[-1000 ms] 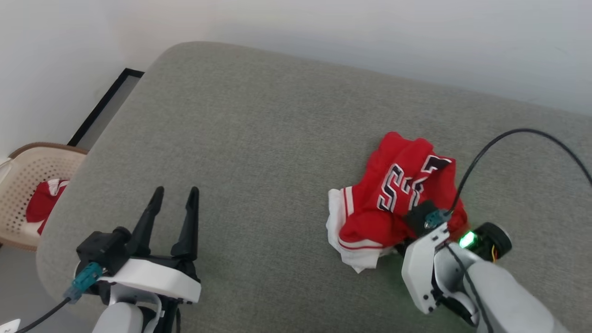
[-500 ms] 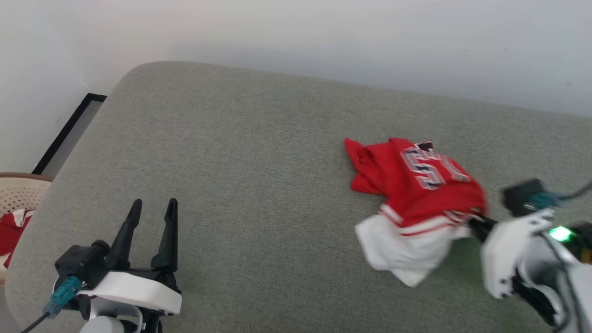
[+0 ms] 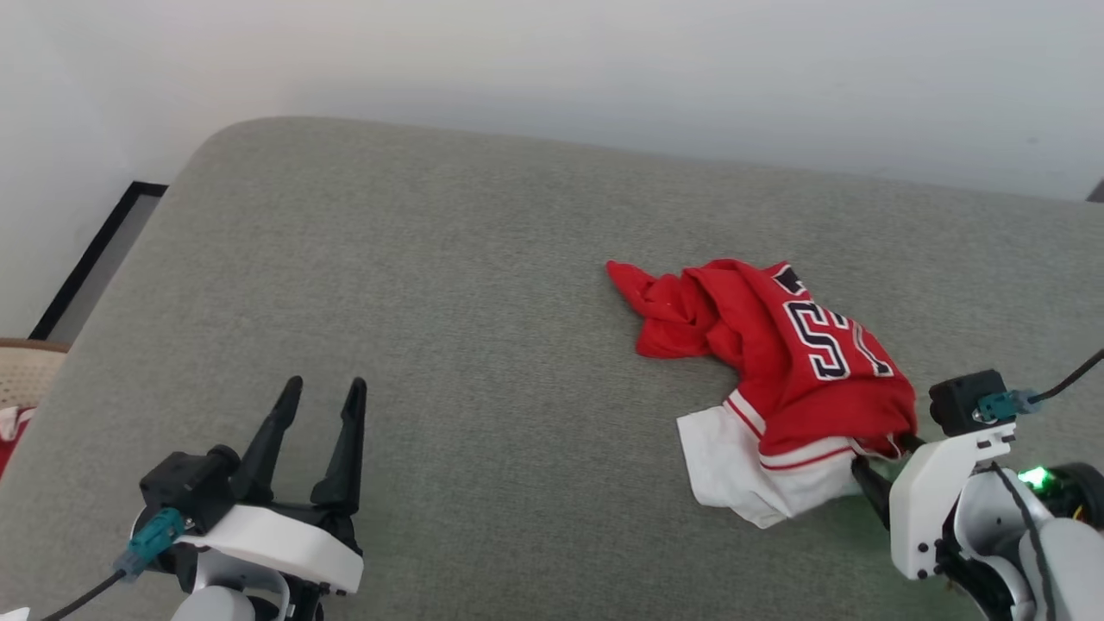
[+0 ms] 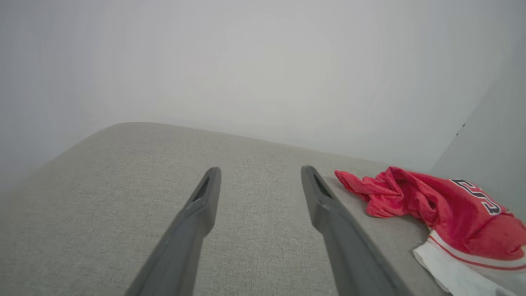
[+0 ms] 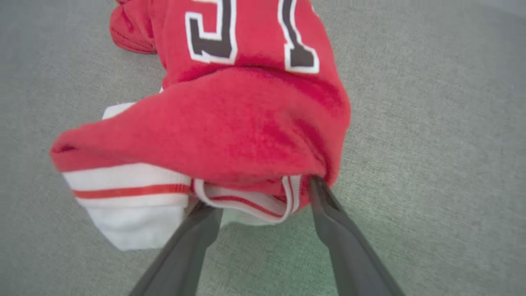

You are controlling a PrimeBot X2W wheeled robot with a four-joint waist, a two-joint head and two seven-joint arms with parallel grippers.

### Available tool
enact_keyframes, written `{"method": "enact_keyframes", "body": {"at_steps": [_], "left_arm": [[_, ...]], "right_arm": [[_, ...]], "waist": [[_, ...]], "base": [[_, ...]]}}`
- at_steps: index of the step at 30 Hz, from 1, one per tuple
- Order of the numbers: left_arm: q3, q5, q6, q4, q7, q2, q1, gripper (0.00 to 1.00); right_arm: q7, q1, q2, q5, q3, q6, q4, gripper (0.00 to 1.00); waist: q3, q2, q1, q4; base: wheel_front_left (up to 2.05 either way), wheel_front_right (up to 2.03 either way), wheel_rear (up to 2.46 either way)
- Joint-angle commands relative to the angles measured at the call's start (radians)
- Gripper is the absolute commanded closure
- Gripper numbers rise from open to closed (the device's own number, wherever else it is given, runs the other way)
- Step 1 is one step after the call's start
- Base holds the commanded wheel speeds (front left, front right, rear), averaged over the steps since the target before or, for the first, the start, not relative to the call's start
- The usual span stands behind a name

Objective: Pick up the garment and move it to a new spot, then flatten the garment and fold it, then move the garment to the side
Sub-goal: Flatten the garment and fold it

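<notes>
The garment point(image 3: 802, 362) is red with black white-outlined lettering, striped hem bands and white lining; it lies crumpled and stretched out on the right part of the grey cushion point(image 3: 483, 285). My right gripper point(image 3: 881, 461) is at its near hem, open. In the right wrist view the garment point(image 5: 230, 123) bulges just ahead of the right gripper point(image 5: 259, 193), whose spread fingertips point(image 5: 316, 189) touch the hem band, with a fold of hem between them. My left gripper point(image 3: 323, 388) is open and empty at the lower left, far from the garment point(image 4: 444, 205). The left gripper point(image 4: 261, 170) hovers over bare cushion.
A pale wall rises behind the cushion. Past the cushion's left edge stands a beige perforated basket point(image 3: 17, 366) with red cloth in it. A black-framed strip point(image 3: 95, 250) runs along the floor beside it. Bare cushion stretches between my two grippers.
My right gripper pulled the garment toward the right, stretching it out of its heap, and has now opened its jaws. The head camera has turned. The left gripper stays open.
</notes>
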Motion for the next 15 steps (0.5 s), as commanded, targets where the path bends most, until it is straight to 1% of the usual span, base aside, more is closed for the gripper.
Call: {"method": "enact_keyframes", "body": {"at_steps": [1, 2, 4, 5, 8, 11, 15], "left_arm": [[-0.013, -0.009, -0.004, 0.007, -0.002, 0.008, -0.011, 0.00], [-0.036, -0.024, -0.004, 0.021, -0.002, 0.027, -0.017, 0.00], [-0.036, -0.024, -0.004, 0.021, -0.002, 0.027, -0.017, 0.00], [-0.068, -0.039, -0.004, 0.038, -0.002, 0.038, -0.019, 0.00], [-0.119, -0.053, -0.004, 0.054, 0.015, 0.057, -0.029, 0.00], [-0.167, -0.079, -0.003, 0.058, 0.049, 0.062, -0.038, 0.00], [-0.229, -0.107, -0.003, 0.064, 0.110, 0.063, -0.055, 0.00]], "right_arm": [[-0.005, -0.004, -0.012, 0.006, 0.007, 0.000, -0.022, 0.00], [-0.012, 0.003, -0.016, 0.018, -0.005, 0.000, -0.054, 0.00], [-0.012, 0.003, -0.016, 0.018, -0.005, 0.000, -0.054, 0.00], [-0.023, 0.015, -0.018, 0.022, -0.019, 0.000, -0.100, 0.00], [-0.038, 0.040, -0.010, 0.022, -0.051, 0.000, -0.168, 0.00], [-0.068, 0.062, 0.015, 0.009, -0.090, 0.000, -0.233, 0.00], [-0.162, 0.089, 0.056, -0.029, -0.135, 0.000, -0.305, 0.00]], "waist": [[-0.004, 0.0000, 0.0000, -0.015], [-0.011, 0.0000, 0.0000, -0.033], [-0.011, 0.0000, 0.0000, -0.033], [-0.018, 0.0000, 0.0000, -0.053], [-0.028, 0.0000, 0.0000, -0.086], [-0.038, 0.0000, 0.0000, -0.121], [-0.047, 0.0000, 0.0000, -0.168]], "base": [[0.00, 0.00, 0.00], [0.00, 0.00, 0.00], [0.00, 0.00, 0.00], [0.00, 0.00, 0.00], [0.00, 0.00, 0.00], [0.00, 0.00, 0.00], [0.00, 0.00, 0.00]]}}
